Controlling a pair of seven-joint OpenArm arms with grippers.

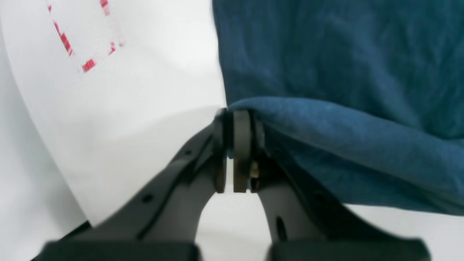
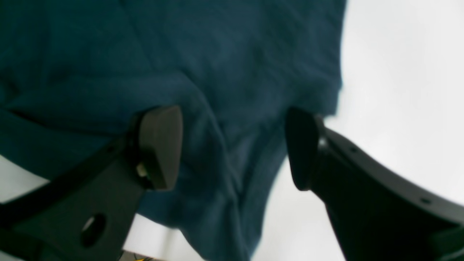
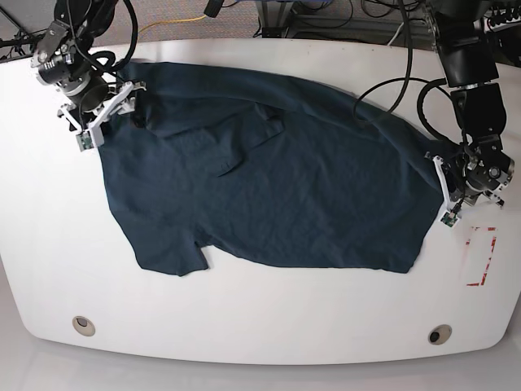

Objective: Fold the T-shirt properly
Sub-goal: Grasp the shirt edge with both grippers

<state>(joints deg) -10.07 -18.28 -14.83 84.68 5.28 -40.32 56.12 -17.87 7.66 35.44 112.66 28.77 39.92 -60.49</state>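
Observation:
The dark teal T-shirt (image 3: 269, 187) lies spread across the white table (image 3: 260, 318), with a short sleeve at its front left and some wrinkles near the middle. At the shirt's right edge my left gripper (image 3: 438, 175) is shut on the T-shirt. The left wrist view shows a fold of T-shirt (image 1: 326, 54) rising to the closed left gripper (image 1: 230, 116). My right gripper (image 3: 130, 96) sits at the shirt's far left corner. In its wrist view the right gripper (image 2: 232, 145) is open, and a ridge of T-shirt (image 2: 235, 54) lies between the fingers.
A red dashed marking (image 3: 482, 257) lies on the table just right of the shirt, and the same marking (image 1: 69, 43) shows in the left wrist view. Two round inserts (image 3: 82, 325) (image 3: 440, 335) sit near the front edge. Cables (image 3: 342, 20) run behind the table.

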